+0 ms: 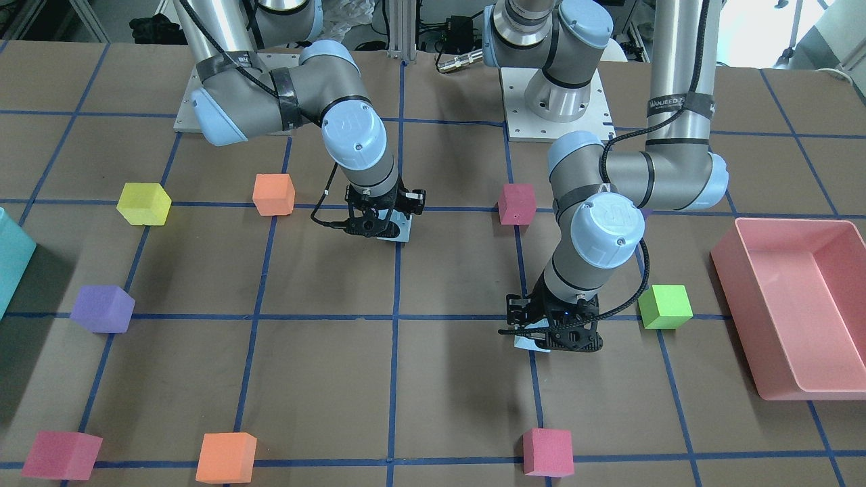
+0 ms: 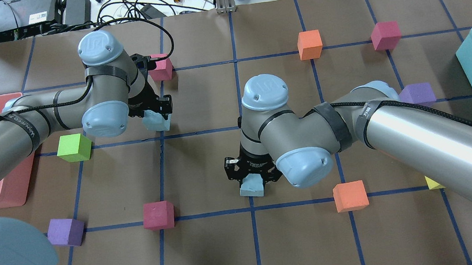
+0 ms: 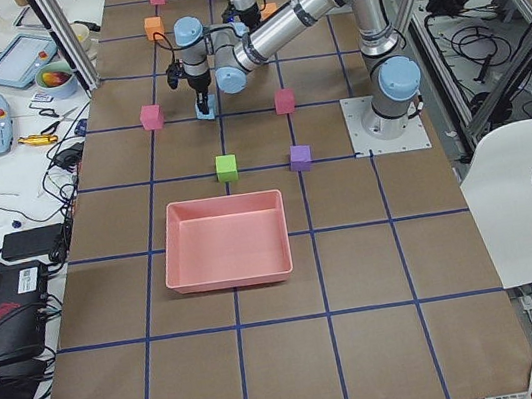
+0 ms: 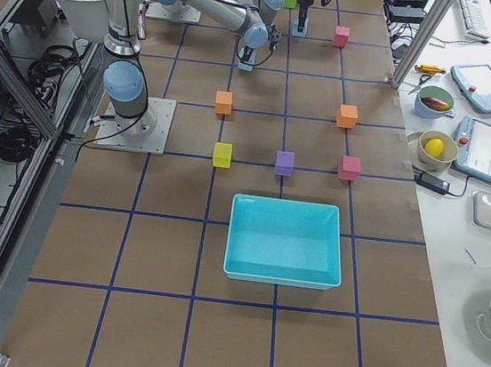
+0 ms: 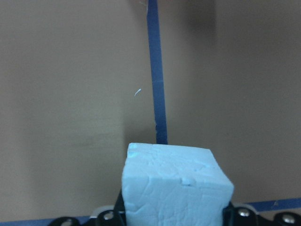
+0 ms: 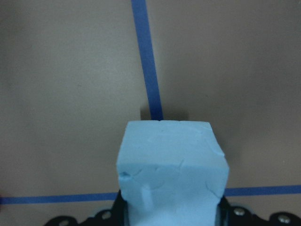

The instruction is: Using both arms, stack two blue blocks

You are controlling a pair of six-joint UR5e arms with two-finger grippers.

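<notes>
On the brown table (image 2: pixel 212 247) gridded with blue tape, the left gripper (image 2: pixel 156 118) clamps the first blue block (image 2: pixel 158 123) near the pink tray (image 2: pixel 16 188), the right gripper (image 2: pixel 254 179) clamps the second blue block (image 2: pixel 252 188) farther off, and an arm strap (image 1: pixel 680 105) reads "WANJEED".

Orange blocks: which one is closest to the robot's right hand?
The orange block beside the right hand, nearest the robot. The other orange block sits far off across the table.

One block (image 2: pixel 159 123) in left pincer (image 2: pixel 157 116), other block (image 2: pixel 252 188) in right pincer (image 2: pixel 252 178), well apart, each over a tape line (image 5: pixel 157 94)
</notes>
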